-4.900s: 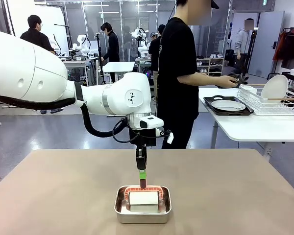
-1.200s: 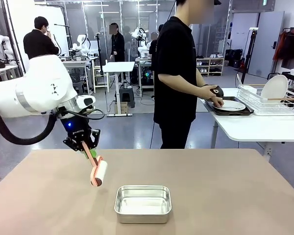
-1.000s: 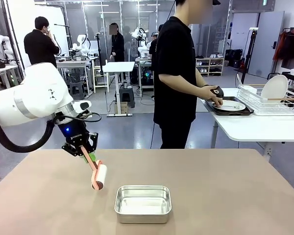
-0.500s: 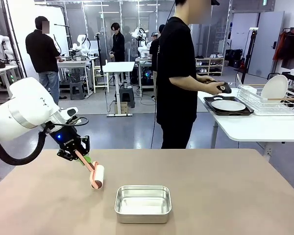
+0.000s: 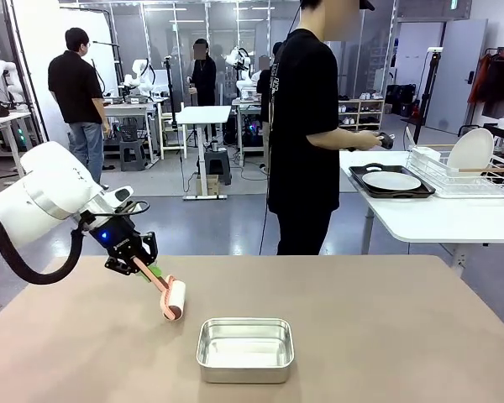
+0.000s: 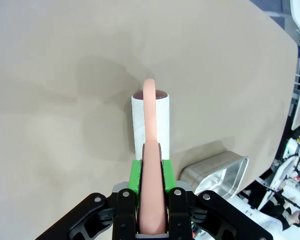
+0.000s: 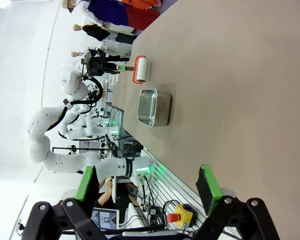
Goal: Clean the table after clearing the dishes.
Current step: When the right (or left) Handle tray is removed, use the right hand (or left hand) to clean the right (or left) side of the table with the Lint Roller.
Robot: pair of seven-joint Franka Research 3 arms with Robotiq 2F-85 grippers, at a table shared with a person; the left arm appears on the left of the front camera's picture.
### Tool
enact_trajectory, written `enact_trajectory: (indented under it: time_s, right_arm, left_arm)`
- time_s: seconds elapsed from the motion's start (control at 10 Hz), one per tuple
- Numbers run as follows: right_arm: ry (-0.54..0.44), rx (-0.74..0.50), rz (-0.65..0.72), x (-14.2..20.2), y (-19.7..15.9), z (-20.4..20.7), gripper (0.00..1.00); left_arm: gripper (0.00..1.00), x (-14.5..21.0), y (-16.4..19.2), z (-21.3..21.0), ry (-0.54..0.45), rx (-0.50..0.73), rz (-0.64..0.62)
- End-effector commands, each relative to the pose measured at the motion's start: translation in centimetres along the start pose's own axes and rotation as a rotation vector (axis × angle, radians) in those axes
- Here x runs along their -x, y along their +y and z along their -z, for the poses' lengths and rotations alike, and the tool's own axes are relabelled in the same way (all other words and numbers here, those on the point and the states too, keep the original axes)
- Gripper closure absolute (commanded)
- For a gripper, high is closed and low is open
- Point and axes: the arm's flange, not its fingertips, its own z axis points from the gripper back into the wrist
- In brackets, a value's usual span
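Since the roller (image 5: 174,300) left the pan (image 5: 244,348), the left gripper (image 5: 147,270), clamped on its handle, had carried it left, to over the table (image 5: 386,336) beside the pan; the dishes (image 5: 391,180) sat well beyond, cleared.

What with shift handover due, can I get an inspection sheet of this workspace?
Surface: table, matte taupe top, no spills seen.
Job's things: lint roller low over the table's left part, contact unclear; white plate on dark tray on side table.
Clutter: steel pan, empty, near the robot's edge.
Grippers: left gripper shut on the lint roller's handle; right gripper open, holding nothing.
Cables: black cable loops under the left arm.
Surroundings: person stands at the side table; dish rack holds an upright plate.
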Motion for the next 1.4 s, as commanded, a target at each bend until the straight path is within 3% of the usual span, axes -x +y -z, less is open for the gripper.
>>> enact_trajectory:
  time_s: [0.0, 0.3, 0.5, 0.9, 1.3]
  right_arm:
    - [-0.008, 0.003, -0.003, 0.0, 0.1, 0.0, 0.00]
    - [-0.008, 0.003, -0.003, 0.0, 0.1, 0.0, 0.00]
    - [-0.008, 0.003, -0.003, 0.0, 0.1, 0.0, 0.00]
    - [-0.008, 0.003, -0.003, 0.0, 0.1, 0.0, 0.00]
    - [-0.008, 0.003, -0.003, 0.0, 0.1, 0.0, 0.00]
  left_arm:
    - [0.79, -0.4, 1.3, -0.6, 0.046, 0.055, 0.032]
    - [0.79, -0.4, 1.7, -0.4, 0.058, 0.053, 0.046]
    - [0.79, 0.3, 2.1, 0.1, 0.012, 0.042, 0.077]
    - [0.79, 2.1, 4.1, 1.2, -0.026, 0.024, 0.037]
    - [0.79, 1.7, 5.9, 1.6, -0.025, 0.012, 0.046]
